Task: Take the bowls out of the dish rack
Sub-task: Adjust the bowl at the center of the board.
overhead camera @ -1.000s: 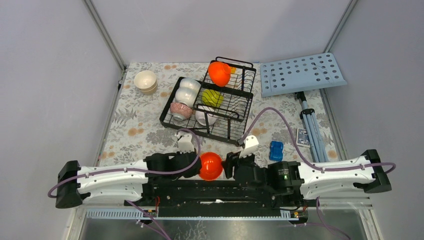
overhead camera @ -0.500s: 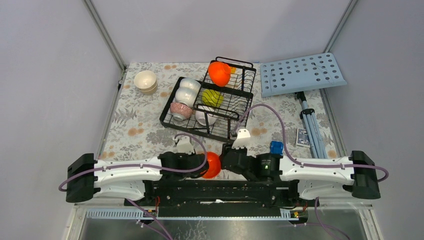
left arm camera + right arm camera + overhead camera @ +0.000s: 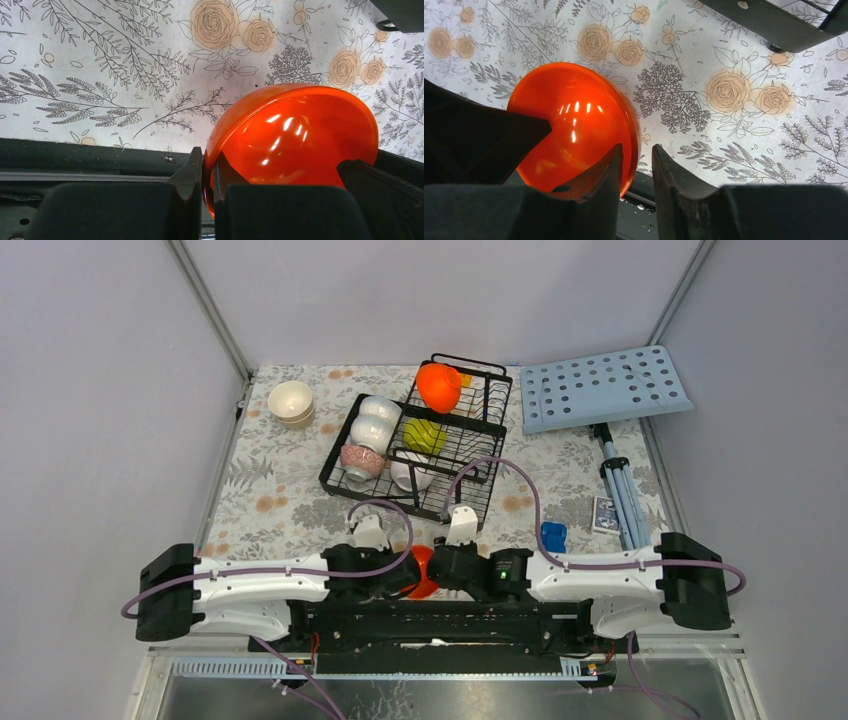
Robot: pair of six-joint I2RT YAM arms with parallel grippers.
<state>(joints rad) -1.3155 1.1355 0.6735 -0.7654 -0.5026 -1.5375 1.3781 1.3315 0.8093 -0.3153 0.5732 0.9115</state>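
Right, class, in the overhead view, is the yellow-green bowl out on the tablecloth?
No, the yellow-green bowl lies inside the dish rack, on its wire basket section.

glossy orange bowl (image 3: 295, 140), black wire rack (image 3: 462, 445)

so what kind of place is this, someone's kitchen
Probably a robot test booth, not a kitchen: blank walls in a metal frame, a left arm and right arm mounted side by side, and a dish rack on a floral cloth.

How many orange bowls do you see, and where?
2. One orange bowl sits at the rack's far end; the other is pinched by the left gripper near the arm bases. More could be hidden.
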